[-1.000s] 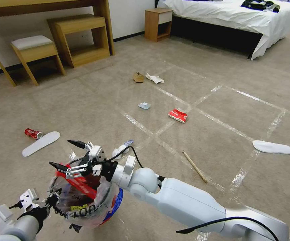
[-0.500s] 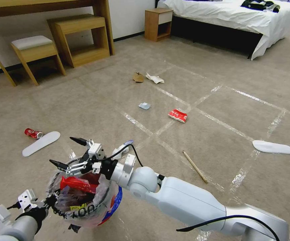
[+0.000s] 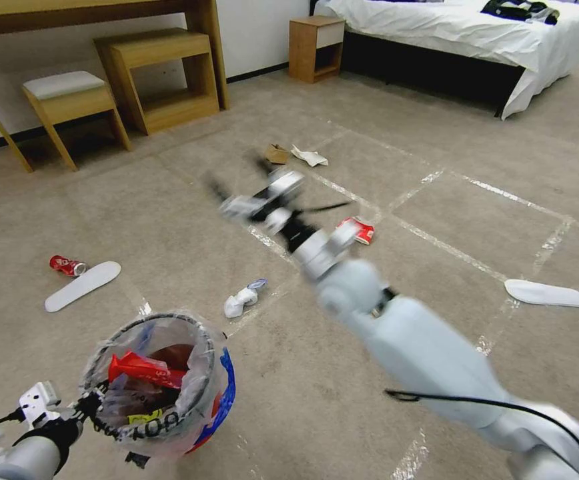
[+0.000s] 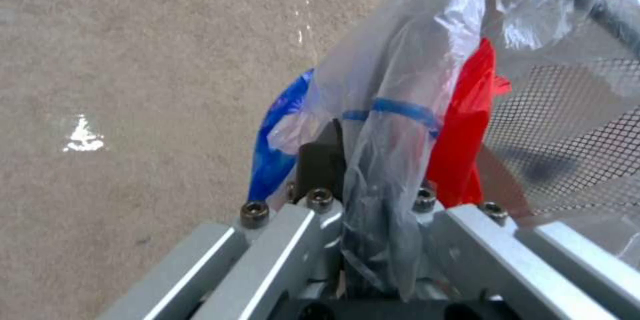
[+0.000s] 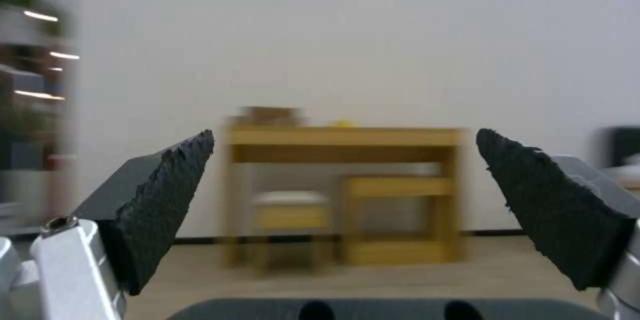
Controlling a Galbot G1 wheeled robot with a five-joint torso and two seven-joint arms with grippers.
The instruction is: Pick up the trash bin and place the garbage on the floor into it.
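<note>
Since a second ago, our right arm has swung up and away from the trash bin [image 3: 156, 383] and now reaches out over the floor [image 3: 169, 220] beyond it. Our right gripper [image 3: 239, 187] is motion-blurred in the head view, well apart from the bin, near a pale-blue paper scrap and a red wrapper [image 3: 356, 230]. From the right wrist camera, its two black fingers [image 5: 167, 200] are spread wide with nothing between them, facing a wooden desk [image 5: 343, 137] and stool [image 5: 290, 210] against a white wall.

We hold the trash bin with our left gripper [image 3: 93, 403], pinched tight on the near side of the rim. In the left wrist view, the clear plastic liner with its blue band [image 4: 400, 110] drapes over the closed fingers [image 4: 320, 165], and red material shows against the mesh wall.

Inside the bin lies a red wrapper [image 3: 146, 370]. Just beyond the bin, crumpled white paper [image 3: 243, 300] sits on the carpet. Farther beyond, a brown cardboard scrap [image 3: 276, 155] and white paper [image 3: 309, 157] lie side by side. To the left of the bin lie a red can [image 3: 67, 265] and a white insole [image 3: 83, 285], touching or nearly so. Far to the bin's right is another insole [image 3: 544, 293].
</note>
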